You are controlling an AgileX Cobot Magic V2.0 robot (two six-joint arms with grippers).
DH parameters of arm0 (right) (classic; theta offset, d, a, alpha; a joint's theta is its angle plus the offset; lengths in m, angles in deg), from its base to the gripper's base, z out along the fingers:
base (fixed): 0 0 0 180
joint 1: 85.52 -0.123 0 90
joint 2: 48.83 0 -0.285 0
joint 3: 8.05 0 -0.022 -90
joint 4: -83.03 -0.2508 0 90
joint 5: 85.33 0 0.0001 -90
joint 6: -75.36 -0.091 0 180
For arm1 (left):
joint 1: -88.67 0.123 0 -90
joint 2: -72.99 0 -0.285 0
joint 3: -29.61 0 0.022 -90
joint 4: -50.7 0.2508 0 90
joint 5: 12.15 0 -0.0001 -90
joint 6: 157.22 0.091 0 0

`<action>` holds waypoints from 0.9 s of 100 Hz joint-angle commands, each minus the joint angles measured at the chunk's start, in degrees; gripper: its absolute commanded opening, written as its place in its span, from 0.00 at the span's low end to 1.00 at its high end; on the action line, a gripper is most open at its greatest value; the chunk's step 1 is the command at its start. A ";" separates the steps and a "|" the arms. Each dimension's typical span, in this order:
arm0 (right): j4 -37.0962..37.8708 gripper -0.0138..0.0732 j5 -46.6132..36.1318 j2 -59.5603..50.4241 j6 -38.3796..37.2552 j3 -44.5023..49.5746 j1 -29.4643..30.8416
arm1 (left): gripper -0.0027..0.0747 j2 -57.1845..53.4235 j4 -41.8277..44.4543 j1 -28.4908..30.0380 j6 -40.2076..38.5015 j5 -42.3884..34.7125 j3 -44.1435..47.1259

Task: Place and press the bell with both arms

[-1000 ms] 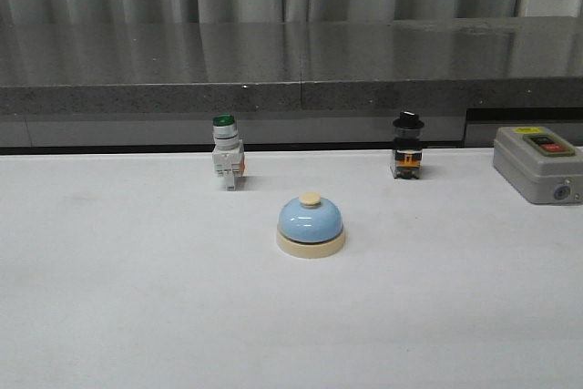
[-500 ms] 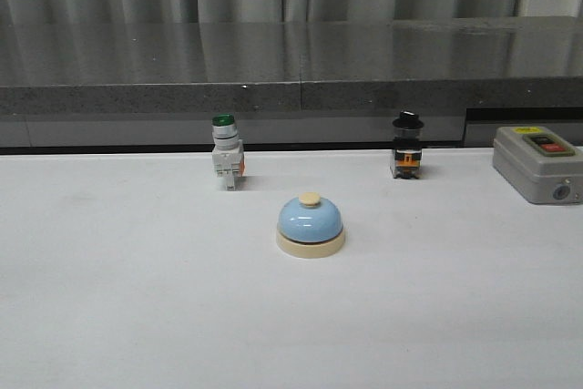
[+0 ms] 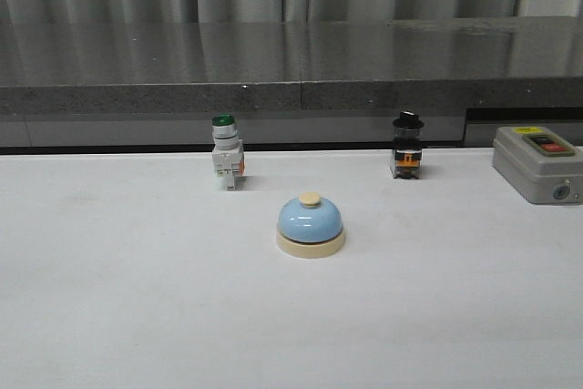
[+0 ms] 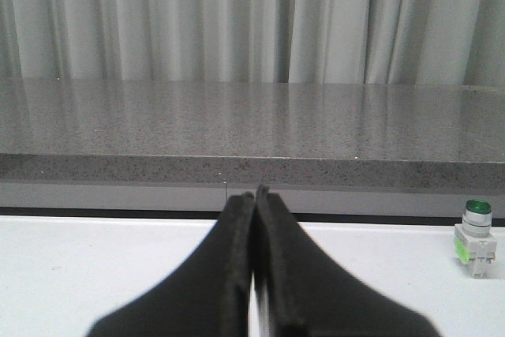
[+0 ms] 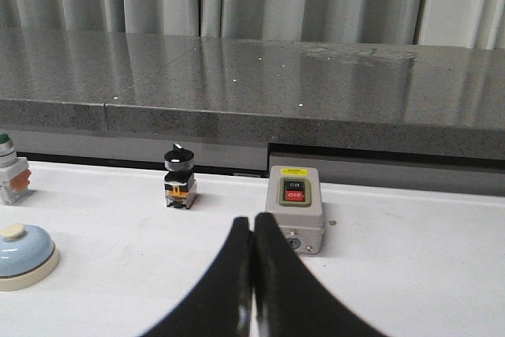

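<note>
Bell [image 3: 311, 223] sits alone mid-table. Left gripper [image 4: 254, 203] and right gripper [image 5: 252, 230] both pinched closed, empty. An off-centre press could skid it.

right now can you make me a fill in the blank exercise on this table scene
1. The bell has a light-blue dome and a ____ button on top.
2. The push-button switch standing left of the bell has a ____ cap.
3. The left pincer is ____, holding nothing.
4. The grey box sits at the table's ____ edge.

Missing words: cream; green; shut; right
</note>
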 commanded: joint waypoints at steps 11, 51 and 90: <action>0.44 0.09 -5.72 -1.06 0.24 -0.80 -0.10 | 0.01 -1.77 -0.58 0.13 -0.58 -3.93 2.44; 0.44 0.09 -6.92 -0.99 0.24 -3.53 -0.10 | 0.01 -1.77 -0.58 0.13 -0.58 -3.93 2.44; -3.01 0.09 23.33 12.24 0.18 -27.32 -0.10 | 0.01 -1.77 -0.58 0.13 -0.58 -3.93 2.44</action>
